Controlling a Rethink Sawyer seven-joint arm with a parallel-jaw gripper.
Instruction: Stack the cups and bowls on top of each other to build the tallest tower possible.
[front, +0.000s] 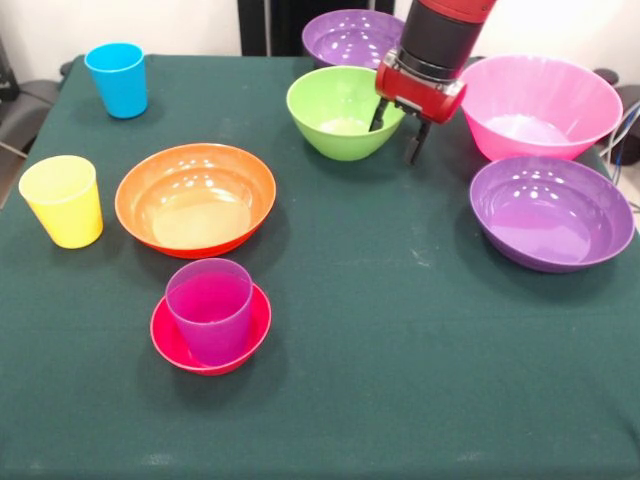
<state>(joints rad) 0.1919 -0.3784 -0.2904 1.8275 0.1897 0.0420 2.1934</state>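
Nearest, at six o'clock, the purple cup (209, 310) stands upright in the small red bowl (210, 332). At nine sit the yellow cup (63, 200) and the wide orange bowl (195, 198); at three, a purple bowl (551, 212). Farther, the blue cup (117, 79) at eleven, the pink bowl (539, 105) at one. At twelve, the gripper (398, 132) straddles the lime green bowl's (343, 111) right rim, jaws parted; a second purple bowl (352, 38) lies behind.

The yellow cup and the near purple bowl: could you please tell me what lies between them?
In the front view, the wide orange bowl sits between the yellow cup and the near purple bowl; beyond it, bare green cloth.
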